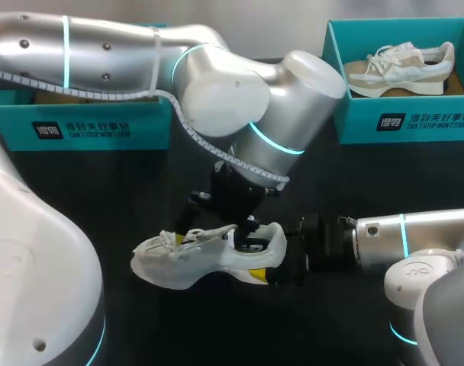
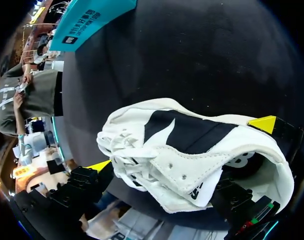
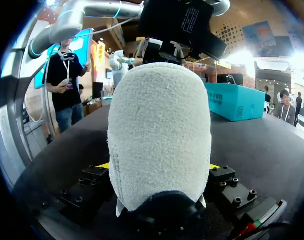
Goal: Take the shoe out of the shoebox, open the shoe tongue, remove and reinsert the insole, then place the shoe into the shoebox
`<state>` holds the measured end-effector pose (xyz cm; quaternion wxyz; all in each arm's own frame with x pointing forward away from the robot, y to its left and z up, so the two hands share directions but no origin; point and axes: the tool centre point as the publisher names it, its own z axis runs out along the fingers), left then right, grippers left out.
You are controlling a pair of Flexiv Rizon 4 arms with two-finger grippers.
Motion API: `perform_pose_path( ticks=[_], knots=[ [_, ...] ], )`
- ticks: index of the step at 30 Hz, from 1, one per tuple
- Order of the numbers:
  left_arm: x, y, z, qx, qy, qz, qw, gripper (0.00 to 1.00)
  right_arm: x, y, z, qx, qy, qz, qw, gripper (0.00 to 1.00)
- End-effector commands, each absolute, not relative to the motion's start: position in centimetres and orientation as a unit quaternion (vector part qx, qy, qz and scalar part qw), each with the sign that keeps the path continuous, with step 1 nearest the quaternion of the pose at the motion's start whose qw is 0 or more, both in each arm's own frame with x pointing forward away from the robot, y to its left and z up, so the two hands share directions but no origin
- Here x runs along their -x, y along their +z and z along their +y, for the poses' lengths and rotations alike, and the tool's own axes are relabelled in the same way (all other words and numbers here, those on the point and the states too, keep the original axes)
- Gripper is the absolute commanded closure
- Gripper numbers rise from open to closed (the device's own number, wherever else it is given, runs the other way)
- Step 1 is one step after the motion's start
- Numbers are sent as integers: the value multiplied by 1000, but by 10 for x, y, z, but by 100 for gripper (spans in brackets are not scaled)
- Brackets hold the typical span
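At the lower middle of the black bench (image 1: 369,175), a white shoe (image 1: 209,259) is seen with its heel clamped by the right end effector (image 3: 158,167). A teal left shoebox (image 1: 102,130) is half hidden by the arm. The right shoebox (image 1: 415,122) holds a beige shoe (image 1: 400,67). The left end effector (image 2: 181,145) does not grip the white shoe.

We see the white shoe (image 1: 209,259) low in the middle, toe toward nine o'clock, heel toward three; the teal shoebox (image 1: 79,126) stands at ten o'clock.
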<state>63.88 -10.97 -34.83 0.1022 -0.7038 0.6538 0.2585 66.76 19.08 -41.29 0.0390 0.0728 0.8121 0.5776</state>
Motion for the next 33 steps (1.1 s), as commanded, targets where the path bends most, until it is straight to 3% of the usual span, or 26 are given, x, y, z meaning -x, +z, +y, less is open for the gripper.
perform_pose_path(
  ticks=[1,23,25,27,31,33],
  knots=[
    [-636,-340,-100,708,246,654,102,0,-668,-412,191,-73,574,815,38,100],
    [-634,-318,-112,687,182,694,113,0,-668,-412,191,-73,574,815,38,100],
    [-635,-315,-112,689,169,695,116,4,-668,-412,191,-73,574,815,38,100],
    [-634,-312,-111,689,158,698,115,16,-668,-412,191,-73,574,815,38,100],
    [-632,-310,-109,689,144,701,113,51,-668,-412,191,-73,574,815,38,100],
    [-632,-309,-108,689,137,702,114,54,-668,-412,191,-73,574,815,38,100]
  ],
)
